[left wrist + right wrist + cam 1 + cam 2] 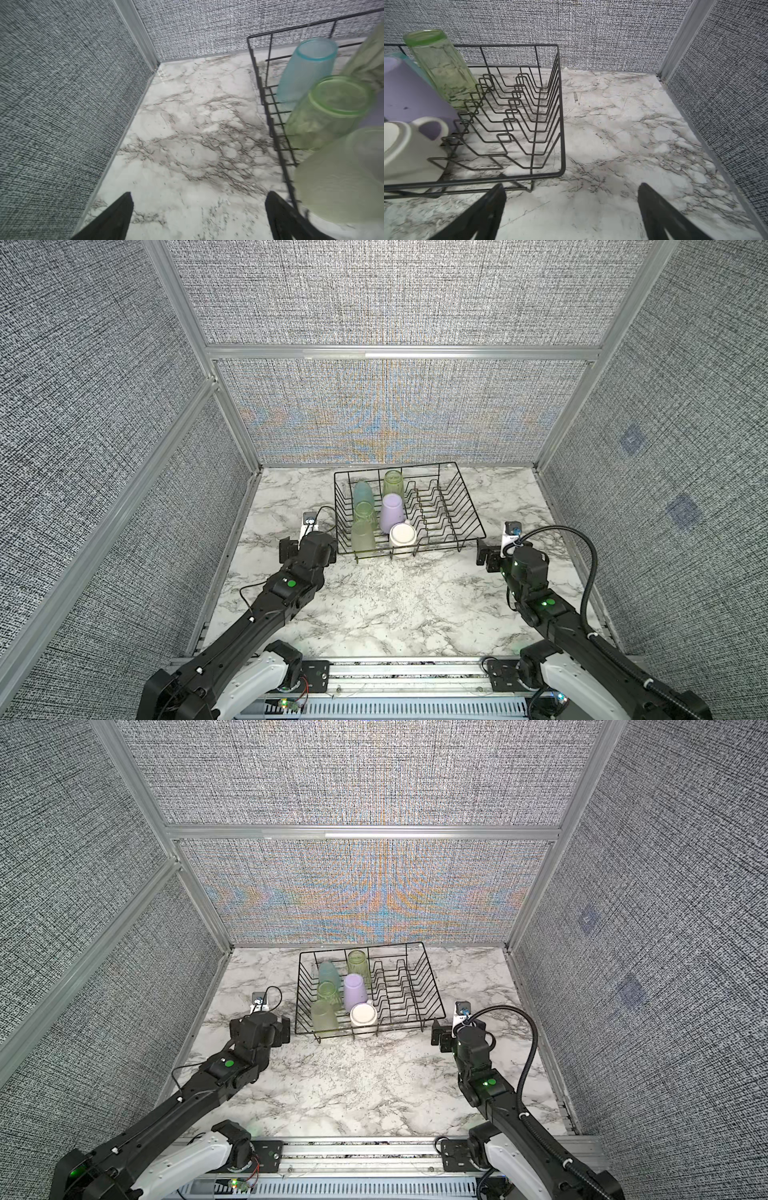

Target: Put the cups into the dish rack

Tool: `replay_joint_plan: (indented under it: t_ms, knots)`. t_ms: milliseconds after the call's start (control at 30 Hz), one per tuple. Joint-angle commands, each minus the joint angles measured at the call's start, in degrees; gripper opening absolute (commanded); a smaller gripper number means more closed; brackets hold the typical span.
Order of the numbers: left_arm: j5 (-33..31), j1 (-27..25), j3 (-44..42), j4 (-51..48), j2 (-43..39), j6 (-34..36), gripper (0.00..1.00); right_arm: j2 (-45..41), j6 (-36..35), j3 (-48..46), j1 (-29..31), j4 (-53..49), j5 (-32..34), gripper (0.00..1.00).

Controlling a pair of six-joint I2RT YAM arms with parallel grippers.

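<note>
Table (pixel 395 605): white marble-patterned surface; carries the dish rack in its far half, while its near half lies bare between the two arms.
Left pincer (pixel 199 194): jaws spread wide with nothing between them; hangs over the table just left of the rack's near left corner. In the left wrist view one finger (pixel 278 209) lies close beside the rack's wire wall; contact cannot be told.
Right pincer (pixel 571 186): jaws spread wide and empty; hangs over the table just right of the rack's near right corner, apart from the wire.
Dish rack (pixel 432 510): black wire basket, long sides running left to right. All six cups stand in its left half, in two columns of three; the plate-slot wires in its right half hold nothing.
Frosted yellow-green cup (pixel 363 536): near left corner of the rack, against the left wall.
White cup (pixel 402 536): near row, right of the frosted cup, flat pale face upward. The right wrist view shows a loop handle (pixel 430 126) on its far side.
Short green cup (pixel 364 512): middle row, left column, just beyond the frosted cup.
Lilac cup (pixel 392 512): middle row, right column, narrower end upward, just beside the white cup.
Light blue cup (pixel 362 491): far row, left column, close behind the short green cup.
Tall green cup (pixel 392 483): far row, right column, near the rack's far wall; it rises above the rim.
Grey fabric panels (pixel 395 302): enclose the table on the left, right and far sides.
</note>
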Motion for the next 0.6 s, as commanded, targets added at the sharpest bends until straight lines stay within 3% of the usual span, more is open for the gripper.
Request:
replay_joint_plan:
  t_ms: [0,133,333,467,567]
  knots:
    - [-3.87,2.70,-5.27,19.72,0.56,11.17,1.00,2.69,-4.00,-0.25,-0.54,5.94,5.40,0.99]
    - [1.22,6.53,-9.66,29.63,3.16,17.05,1.00,8.75,-5.05,-1.73,-1.62,9.14,5.15,0.99]
    - [5.26,9.99,-11.67,37.28,10.17,15.31,0.99,9.97,-8.60,-8.85,-2.18,20.17,-0.26,0.99]
    - [9.24,14.70,-14.39,44.59,12.83,12.74,0.99,12.59,-9.17,-6.23,-7.98,17.78,-14.33,0.99]
    - [17.43,18.29,-14.29,48.25,14.85,10.41,0.99,16.04,-9.86,-6.28,-10.29,22.87,-19.68,0.99]
